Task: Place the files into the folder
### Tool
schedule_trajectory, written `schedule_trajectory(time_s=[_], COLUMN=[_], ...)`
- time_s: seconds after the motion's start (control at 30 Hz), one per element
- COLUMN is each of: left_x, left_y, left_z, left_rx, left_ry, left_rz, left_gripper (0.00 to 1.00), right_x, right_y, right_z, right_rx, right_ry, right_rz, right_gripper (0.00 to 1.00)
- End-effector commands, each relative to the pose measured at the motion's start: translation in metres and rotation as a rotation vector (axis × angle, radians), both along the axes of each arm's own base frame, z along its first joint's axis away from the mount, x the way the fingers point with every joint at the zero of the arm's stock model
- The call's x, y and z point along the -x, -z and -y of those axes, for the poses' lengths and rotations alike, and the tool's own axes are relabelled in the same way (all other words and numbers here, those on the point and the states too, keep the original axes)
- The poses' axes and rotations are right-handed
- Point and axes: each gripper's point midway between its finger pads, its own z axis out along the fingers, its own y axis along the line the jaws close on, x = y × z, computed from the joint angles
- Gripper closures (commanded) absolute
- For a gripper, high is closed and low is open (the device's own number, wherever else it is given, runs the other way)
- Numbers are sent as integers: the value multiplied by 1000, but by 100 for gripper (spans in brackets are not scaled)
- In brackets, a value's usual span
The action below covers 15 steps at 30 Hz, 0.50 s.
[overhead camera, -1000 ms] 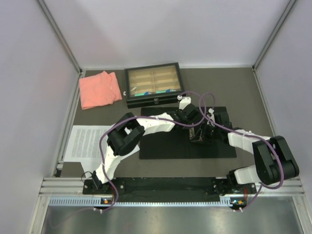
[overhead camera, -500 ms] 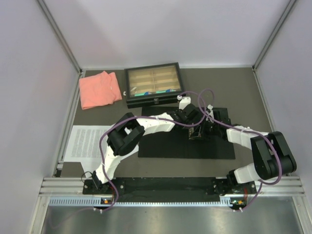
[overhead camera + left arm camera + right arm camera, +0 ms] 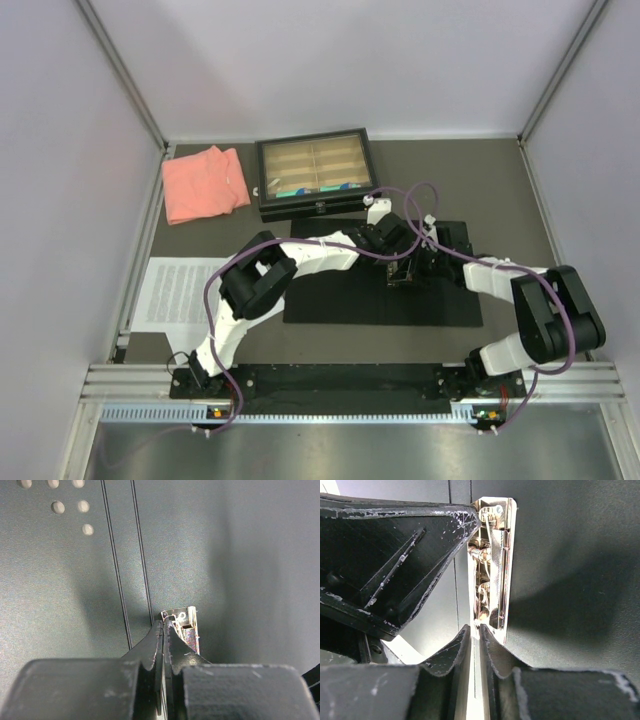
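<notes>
- The flat folding folder (image 3: 335, 298), matte black inside, lies opened out on the grey-brown table (image 3: 500, 190) in front of the two arm bases. In the top view both arms reach in over its middle.
- A shiny metal spring clip (image 3: 181, 624) is fixed to the folder's black inner face, just beside the two thin crease lines of the spine.
- The left gripper (image 3: 163, 626) has its two black fingers pressed together with no gap. Their tips are at the clip's near corner, and I cannot tell whether anything is caught between them.
- The right gripper (image 3: 474, 630) has its fingers drawn almost together, with only a thin slit between them. Its tips sit right at the lower end of the same clip (image 3: 494, 560), and the left gripper's black body is close on the other side.
- The files, thin white printed paper sheets (image 3: 178, 292), lie flat on the table left of the folder, apart from it and from both grippers.
- A folded salmon-pink cloth (image 3: 205, 183) lies at the far left, and a black-framed tray with tan compartments (image 3: 315, 170) sits beside it, beyond the folder.
</notes>
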Motion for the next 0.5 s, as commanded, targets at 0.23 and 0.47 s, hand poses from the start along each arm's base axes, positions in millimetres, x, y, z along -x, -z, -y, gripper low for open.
schedule_trajectory(time_s=[0.23,0.47], left_x=[0,1], left_y=[5,6], left_z=[-4,-5], left_rx=[-28,-29], left_ry=[-1,-2], left_rz=[-1,-3], left_gripper=[100,100], right_x=[-2,3], right_y=[-3,0], right_z=[-7,-5], right_rx=[-31,-27], right_ry=[-41,-43], right_rz=[43,31], right_gripper=[88,88])
